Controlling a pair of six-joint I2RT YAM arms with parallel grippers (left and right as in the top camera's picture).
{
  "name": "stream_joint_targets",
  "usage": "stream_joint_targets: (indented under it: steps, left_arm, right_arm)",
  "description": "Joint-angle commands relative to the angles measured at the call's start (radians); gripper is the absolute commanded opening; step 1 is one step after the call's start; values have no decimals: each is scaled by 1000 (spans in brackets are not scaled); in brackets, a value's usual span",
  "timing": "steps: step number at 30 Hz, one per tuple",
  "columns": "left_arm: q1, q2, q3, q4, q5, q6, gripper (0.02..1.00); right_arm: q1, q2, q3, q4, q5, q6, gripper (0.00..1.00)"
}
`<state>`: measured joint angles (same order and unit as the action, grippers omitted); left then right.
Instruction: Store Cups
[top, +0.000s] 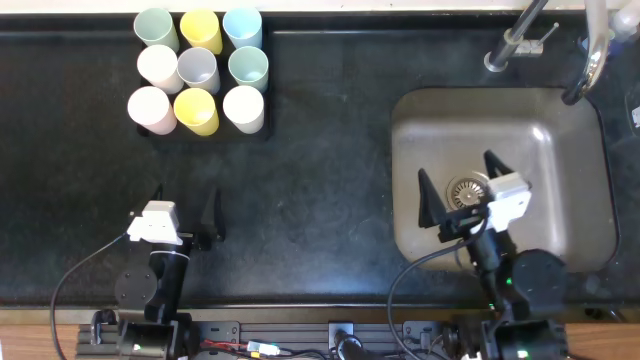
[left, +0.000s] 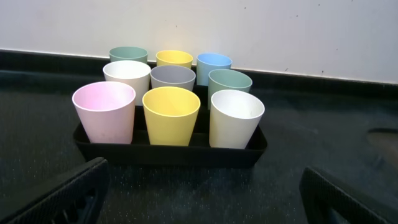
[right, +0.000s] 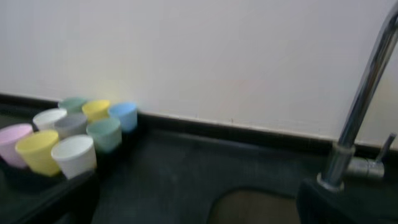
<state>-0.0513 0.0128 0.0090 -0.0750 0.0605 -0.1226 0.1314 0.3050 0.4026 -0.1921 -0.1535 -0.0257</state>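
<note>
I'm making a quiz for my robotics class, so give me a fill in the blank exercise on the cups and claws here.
1. The number of cups in the black tray is ___.
2. The cup at the tray's centre is ___.
3. Between the pink cup and the white cup in the row nearest the arms stands a ___ cup.
4. The left claw and the right claw are both ___.
Missing words: nine, grey, yellow, open.

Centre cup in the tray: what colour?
The centre cup is grey; left wrist view shows it best.
</note>
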Motion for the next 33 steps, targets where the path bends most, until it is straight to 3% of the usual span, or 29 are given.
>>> stream_joint_targets:
  steps: [1,10,16,33]
  left_arm:
    - [7,-10,-1,-2,16,18,1000]
    - [7,-10,-1,-2,16,18,1000]
    - [7,-10,-1,-2,16,18,1000]
    - [7,-10,-1,-2,16,18,1000]
  right_arm:
    - [-7,-85,-153,123,-6,11,998]
    - [-8,-268,-394,193,-5,11,998]
    - [-8,-303,-398,121,105,11,998]
    - [-8,-301,-398,119,105,11,998]
